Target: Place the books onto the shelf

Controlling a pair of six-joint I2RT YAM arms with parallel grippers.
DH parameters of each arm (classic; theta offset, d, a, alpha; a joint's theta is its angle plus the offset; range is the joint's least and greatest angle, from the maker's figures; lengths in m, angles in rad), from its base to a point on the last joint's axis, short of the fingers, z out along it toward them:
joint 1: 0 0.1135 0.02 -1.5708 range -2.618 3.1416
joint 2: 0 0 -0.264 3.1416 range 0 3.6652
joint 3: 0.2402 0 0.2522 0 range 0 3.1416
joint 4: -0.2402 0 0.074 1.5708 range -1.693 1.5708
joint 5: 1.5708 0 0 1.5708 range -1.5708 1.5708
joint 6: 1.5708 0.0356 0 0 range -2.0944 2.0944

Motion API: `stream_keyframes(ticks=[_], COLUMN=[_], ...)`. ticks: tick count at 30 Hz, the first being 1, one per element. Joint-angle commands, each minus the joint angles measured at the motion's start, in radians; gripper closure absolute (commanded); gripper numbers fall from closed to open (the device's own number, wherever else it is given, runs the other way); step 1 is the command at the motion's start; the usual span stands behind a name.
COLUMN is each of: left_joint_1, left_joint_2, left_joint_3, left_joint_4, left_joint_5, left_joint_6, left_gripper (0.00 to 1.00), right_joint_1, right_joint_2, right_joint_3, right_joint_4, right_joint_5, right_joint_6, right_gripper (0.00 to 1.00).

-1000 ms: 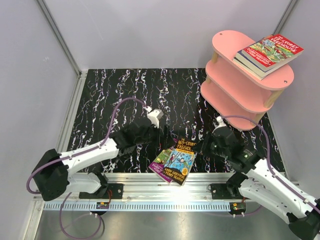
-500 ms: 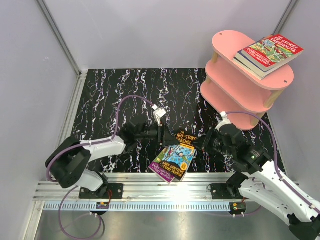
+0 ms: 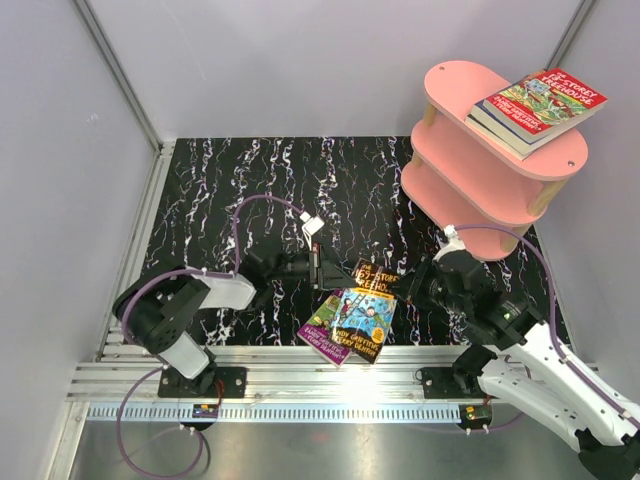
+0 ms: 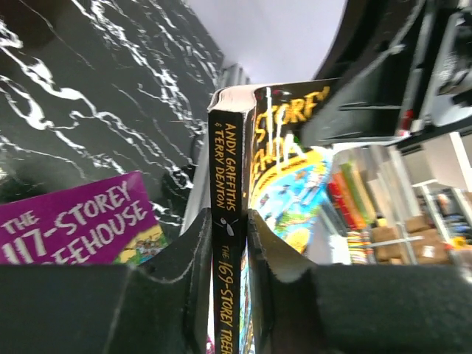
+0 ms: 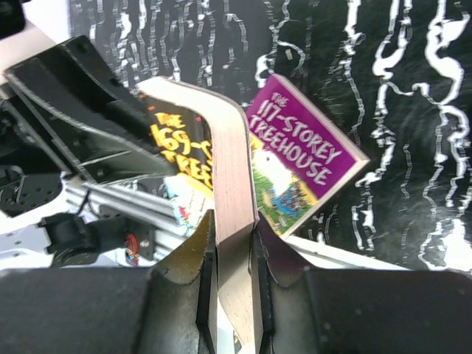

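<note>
The black "169-Storey Treehouse" book (image 3: pixel 366 303) is held on edge near the front of the table, between both arms. My left gripper (image 4: pixel 230 217) is shut on its spine (image 4: pixel 226 158), and from the other side my right gripper (image 5: pixel 234 221) is shut on its page edge (image 5: pixel 230 147). Under it a purple "117-Storey Treehouse" book (image 3: pixel 316 341) lies flat on the table. The pink shelf (image 3: pixel 455 165) stands at the back right. On its top board a red book (image 3: pixel 541 99) rests on a darker one.
The black marbled table (image 3: pixel 250 190) is bounded by grey walls at the left and back. A metal rail (image 3: pixel 330 365) runs along the near edge, just in front of the purple book. The shelf's two lower boards (image 3: pixel 460 215) show nothing on them.
My left gripper has reached right to the black book and gone from wide open to shut on its spine. The book has shifted a little to the right. The right gripper has kept its hold.
</note>
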Motion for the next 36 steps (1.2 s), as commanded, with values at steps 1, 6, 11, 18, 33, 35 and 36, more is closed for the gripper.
stream_keyframes(ticks=[1, 6, 11, 18, 33, 35, 36], left_joint_1=[-0.048, -0.051, -0.050, -0.050, -0.066, -0.068, -0.071], left_joint_2=[0.038, 0.124, 0.130, 0.093, 0.174, 0.242, 0.274], left_joint_3=[0.024, 0.052, 0.039, 0.078, 0.596, 0.720, 0.772], left_joint_4=[0.534, 0.657, 0.653, 0.203, -0.453, -0.392, -0.389], left_joint_5=[0.201, 0.232, 0.210, 0.137, -0.112, -0.057, -0.048], left_joint_6=[-0.247, -0.334, -0.317, -0.101, 0.157, 0.105, 0.065], left_gripper=[0.76, 0.57, 0.71, 1.00, 1.00, 1.00, 1.00], right_joint_1=[0.009, 0.005, 0.007, 0.005, 0.007, 0.007, 0.007], right_joint_2=[0.055, 0.065, 0.062, 0.030, -0.194, -0.206, -0.212], right_joint_3=[-0.018, -0.012, 0.005, 0.020, 0.381, 0.405, 0.430], right_joint_4=[0.172, 0.198, 0.174, 0.108, -0.383, -0.415, -0.424], right_joint_5=[0.026, 0.029, 0.041, 0.075, 0.380, 0.389, 0.396], right_joint_6=[0.019, 0.019, 0.009, -0.004, -0.073, -0.080, -0.078], right_gripper=[1.00, 1.00, 1.00, 1.00, 0.00, 0.00, 0.00])
